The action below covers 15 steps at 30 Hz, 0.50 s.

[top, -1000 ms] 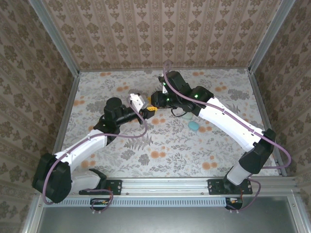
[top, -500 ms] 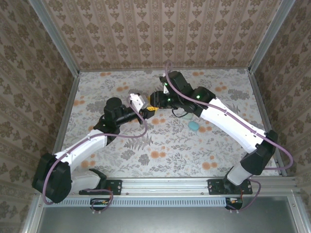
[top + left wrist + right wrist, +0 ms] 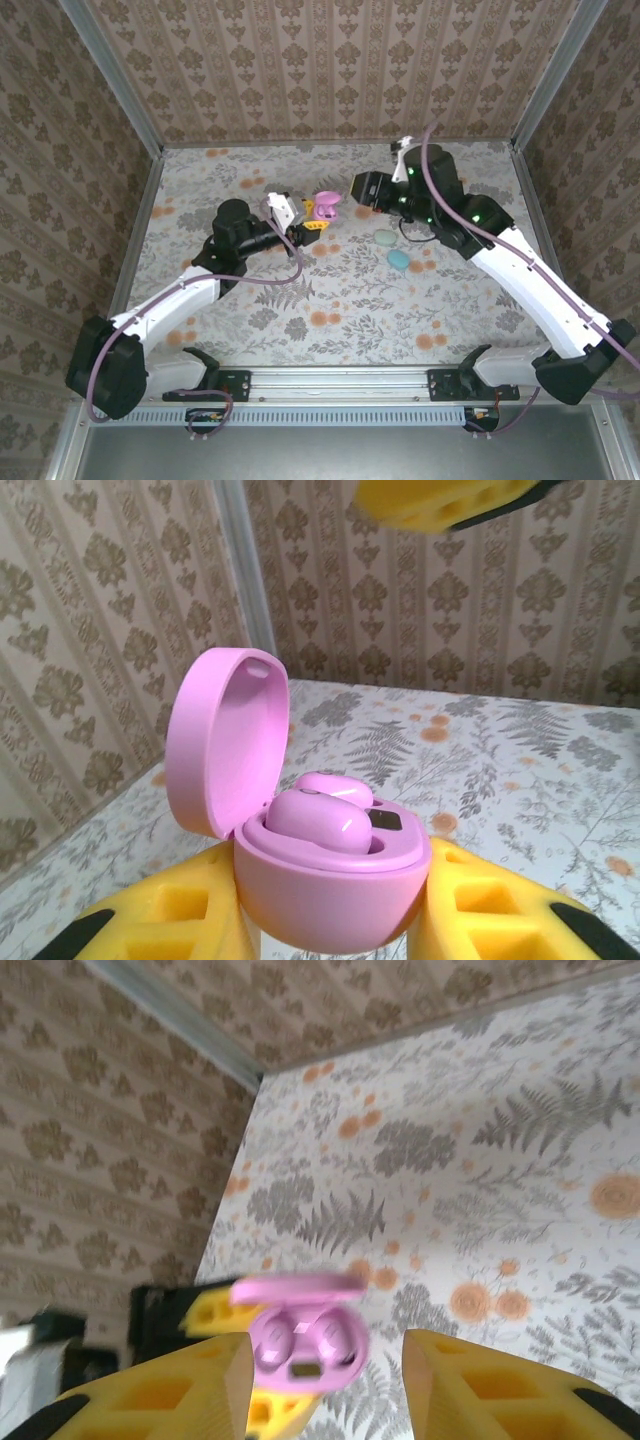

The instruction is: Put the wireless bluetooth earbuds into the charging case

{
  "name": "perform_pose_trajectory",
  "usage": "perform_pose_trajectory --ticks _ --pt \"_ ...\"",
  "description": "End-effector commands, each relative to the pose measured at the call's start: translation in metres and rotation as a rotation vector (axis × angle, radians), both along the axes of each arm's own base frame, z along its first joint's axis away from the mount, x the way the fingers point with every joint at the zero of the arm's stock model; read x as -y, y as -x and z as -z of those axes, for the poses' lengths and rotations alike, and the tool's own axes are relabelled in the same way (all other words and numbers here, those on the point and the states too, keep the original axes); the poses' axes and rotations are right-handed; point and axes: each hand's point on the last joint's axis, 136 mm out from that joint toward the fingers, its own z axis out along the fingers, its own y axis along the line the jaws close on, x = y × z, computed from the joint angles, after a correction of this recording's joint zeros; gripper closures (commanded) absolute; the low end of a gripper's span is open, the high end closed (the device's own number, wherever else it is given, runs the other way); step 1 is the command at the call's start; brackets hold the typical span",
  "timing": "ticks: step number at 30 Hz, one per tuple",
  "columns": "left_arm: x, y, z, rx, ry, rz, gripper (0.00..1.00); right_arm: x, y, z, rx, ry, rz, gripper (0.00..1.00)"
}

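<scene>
Earbuds seated in open pink case clamped by left gripper, centre frame; right gripper parted, empty, just right of case.

From above and behind, we look down on the whole table. Our left wrist view sits close up to the case; our right wrist view faces that same case from farther off.

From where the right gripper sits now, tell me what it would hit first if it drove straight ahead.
Most likely the open pink charging case, gripped by the left gripper. It sits straight ahead, framed between the open fingers of the right gripper. How far off it is, the wrist view does not settle.
</scene>
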Motion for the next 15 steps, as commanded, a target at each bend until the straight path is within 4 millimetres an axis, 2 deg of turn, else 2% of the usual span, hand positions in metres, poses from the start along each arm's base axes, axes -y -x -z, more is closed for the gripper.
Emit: perform_pose_trajectory --ticks 1,6,8,11,15 --pt "0.006 0.023 -0.046 0.09 0.075 0.106 0.68 -0.006 -0.013 -0.009 -0.005 -0.109 -0.038 0.53" --pt "0.008 0.03 -0.058 0.094 0.101 0.134 0.68 -0.022 -0.025 -0.01 -0.038 -0.148 -0.119 0.51" --pt "0.008 0.03 -0.063 0.097 0.115 0.134 0.68 -0.035 -0.03 0.0 -0.076 -0.159 -0.161 0.5" --pt "0.008 0.028 -0.067 0.094 0.127 0.126 0.68 -0.05 -0.029 0.004 -0.107 -0.197 -0.237 0.5" --pt "0.006 0.022 -0.071 0.092 0.148 0.086 0.68 -0.058 -0.022 0.008 -0.128 -0.236 -0.293 0.49"
